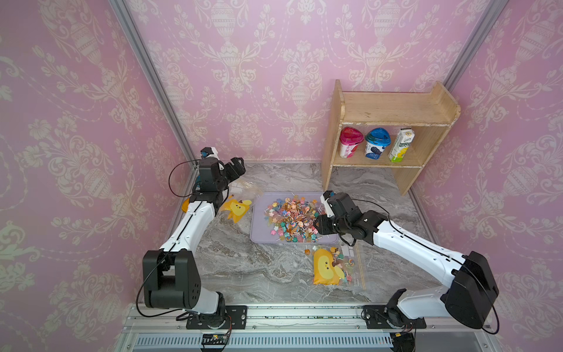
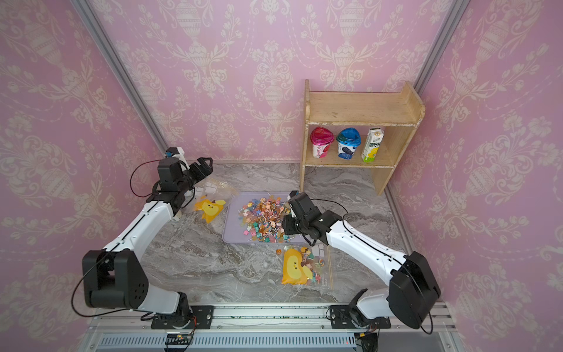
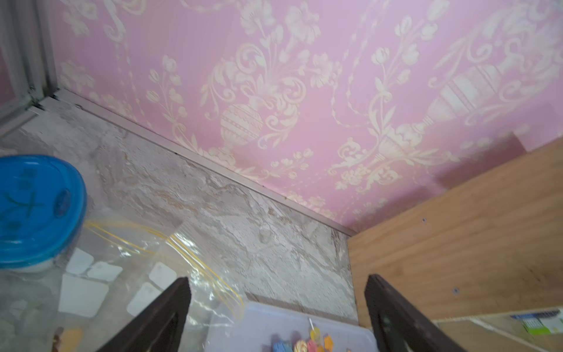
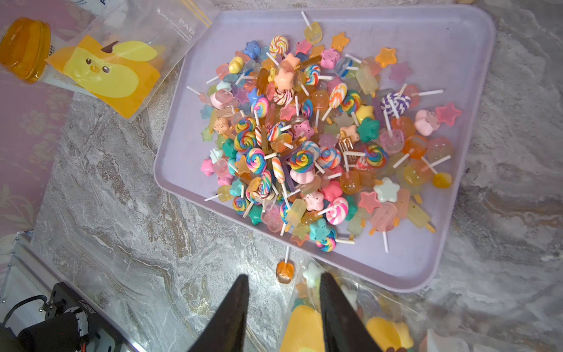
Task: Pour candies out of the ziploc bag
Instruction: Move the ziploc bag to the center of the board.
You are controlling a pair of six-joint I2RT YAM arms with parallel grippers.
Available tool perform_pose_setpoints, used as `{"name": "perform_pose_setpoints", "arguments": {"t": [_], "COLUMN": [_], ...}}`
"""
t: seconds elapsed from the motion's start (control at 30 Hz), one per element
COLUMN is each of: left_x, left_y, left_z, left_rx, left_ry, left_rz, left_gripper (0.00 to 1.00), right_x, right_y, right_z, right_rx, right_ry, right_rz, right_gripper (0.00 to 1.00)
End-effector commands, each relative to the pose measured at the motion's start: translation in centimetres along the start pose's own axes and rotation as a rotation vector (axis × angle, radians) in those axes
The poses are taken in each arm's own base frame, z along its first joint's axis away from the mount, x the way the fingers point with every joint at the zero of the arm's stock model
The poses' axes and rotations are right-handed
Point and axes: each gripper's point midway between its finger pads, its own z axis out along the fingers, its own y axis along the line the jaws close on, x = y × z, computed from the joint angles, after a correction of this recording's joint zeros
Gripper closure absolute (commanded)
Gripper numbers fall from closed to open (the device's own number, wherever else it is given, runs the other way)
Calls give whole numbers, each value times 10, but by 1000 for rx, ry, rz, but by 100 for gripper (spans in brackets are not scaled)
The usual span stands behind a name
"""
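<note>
Most multicoloured candies (image 4: 304, 146) lie piled on the lavender plastic tray (image 4: 457, 45); the clear yellow-printed ziploc bag (image 1: 338, 268) beside it holds more, not yet poured. My left gripper (image 3: 275, 277) and right gripper (image 4: 284, 275) stand open, empty

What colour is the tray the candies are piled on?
Pale lilac; the tray shows best in the right wrist view.

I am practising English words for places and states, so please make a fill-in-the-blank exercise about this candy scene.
1. Most candies lie piled on the lavender ____.
2. One orange lollipop lies outside that pile, on the grey marbled ____.
3. The wooden shelf holds a pink cup, a blue cup and one ____.
4. The left pincer is ____, holding nothing.

Missing words: tray; table; carton; open.
</note>
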Motion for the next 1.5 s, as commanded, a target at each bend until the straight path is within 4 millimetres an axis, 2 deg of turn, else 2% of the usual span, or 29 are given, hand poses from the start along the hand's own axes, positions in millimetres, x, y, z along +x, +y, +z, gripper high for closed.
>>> {"name": "perform_pose_setpoints", "arguments": {"t": [0.0, 0.07, 0.17, 0.27, 0.47, 0.7, 0.9, 1.23, 1.33, 1.47], "left_x": [63, 77, 84, 88, 106, 102, 91, 65, 52, 19], "left_y": [16, 50, 79, 95, 126, 159, 163, 160, 149, 118], "left_z": [0, 3, 7, 14, 42, 66, 87, 116, 118, 102], "left_rx": [4, -48, -84, -144, -242, -365, -366, -309, -266, -191], "left_ry": [153, 179, 204, 222, 300, 292, 262, 143, 108, 17], "left_rz": [-38, -122, -203, -160, -140, -84, -75, -72, -96, -109], "left_gripper": [6, 6, 8, 7, 9, 9, 9, 9, 10, 10], "right_x": [5, 6, 9, 11, 14, 13, 12, 7, 6, 5], "right_y": [-5, -4, -4, -7, -9, -11, -11, -10, -9, -11], "right_z": [2, 5, 6, 5, 7, 6, 5, 1, -2, -8], "right_rx": [7, -5, -6, 5, 12, 26, 30, 37, 38, 44], "right_ry": [2, 10, 16, 13, 20, 24, 27, 23, 21, 11], "right_rz": [4, 8, 10, 14, 16, 7, 6, -3, -3, -5], "right_gripper": [59, 59, 59, 59, 59, 59, 59, 59, 59, 59]}}
